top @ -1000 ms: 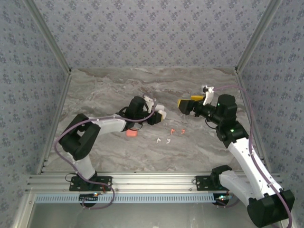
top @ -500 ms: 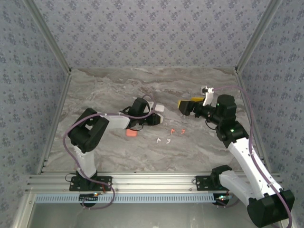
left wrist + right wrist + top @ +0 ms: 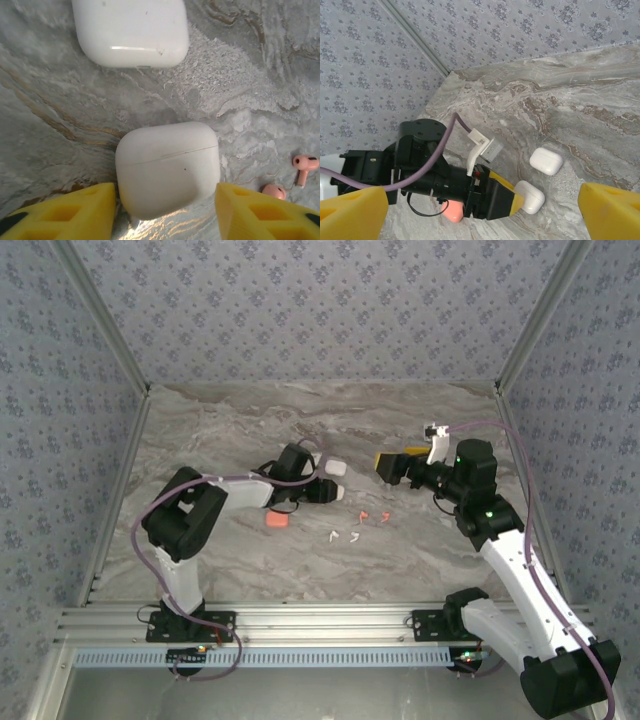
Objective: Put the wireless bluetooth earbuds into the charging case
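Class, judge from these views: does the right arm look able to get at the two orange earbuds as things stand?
Probably yes: the orange earbuds lie loose on open table near the right gripper, which is open, and nothing stands between them.

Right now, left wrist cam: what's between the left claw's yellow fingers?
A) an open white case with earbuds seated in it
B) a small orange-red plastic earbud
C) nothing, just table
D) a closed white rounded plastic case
D: the closed white rounded plastic case lies on the grey marble table between the left claw fingers, its lid seam shut.
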Action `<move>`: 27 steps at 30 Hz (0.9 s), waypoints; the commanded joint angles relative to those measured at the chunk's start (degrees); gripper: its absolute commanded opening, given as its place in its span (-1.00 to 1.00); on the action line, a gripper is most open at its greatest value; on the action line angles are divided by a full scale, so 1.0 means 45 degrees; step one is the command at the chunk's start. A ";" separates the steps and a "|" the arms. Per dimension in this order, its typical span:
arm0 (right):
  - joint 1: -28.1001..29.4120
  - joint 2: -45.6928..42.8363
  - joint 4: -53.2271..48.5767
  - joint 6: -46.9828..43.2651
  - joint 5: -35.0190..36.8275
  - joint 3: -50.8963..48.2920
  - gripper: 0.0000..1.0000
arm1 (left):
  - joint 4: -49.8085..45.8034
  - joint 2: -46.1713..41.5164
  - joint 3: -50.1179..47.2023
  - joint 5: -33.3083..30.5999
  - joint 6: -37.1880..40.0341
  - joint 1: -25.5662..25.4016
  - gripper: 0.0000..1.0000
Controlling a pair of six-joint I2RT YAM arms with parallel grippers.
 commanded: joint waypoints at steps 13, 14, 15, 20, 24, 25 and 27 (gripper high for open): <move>0.2454 0.1370 -0.1805 -0.2541 0.3653 0.0538 1.00 | -0.0943 -0.6812 -0.1516 -0.1681 0.1414 0.1788 0.63; 0.2941 0.1800 -0.1961 -0.2798 0.4138 0.0624 1.00 | -0.0995 -0.7251 -0.1741 -0.1932 0.1360 0.2005 0.67; 0.3322 0.2217 -0.2256 -0.3048 0.4491 0.0816 1.00 | -0.1081 -0.7579 -0.1927 -0.2165 0.1318 0.2192 0.70; 0.5011 0.5513 -0.3997 -0.3880 0.4981 0.2626 0.95 | -0.1853 -0.9425 -0.2851 -0.2743 0.1116 0.3544 0.86; 0.6332 0.7545 -0.3544 -0.4743 0.4916 0.3490 0.96 | -0.2897 -1.0839 -0.3194 -0.3168 0.1192 0.4501 0.96; 0.6557 0.8028 -0.3485 -0.4984 0.4746 0.3770 0.95 | -0.3165 -1.1184 -0.3232 -0.3245 0.1229 0.4724 0.98; 0.6929 0.8979 -0.3546 -0.5388 0.4568 0.4399 0.95 | -0.3633 -1.1819 -0.3303 -0.3417 0.1308 0.5063 0.99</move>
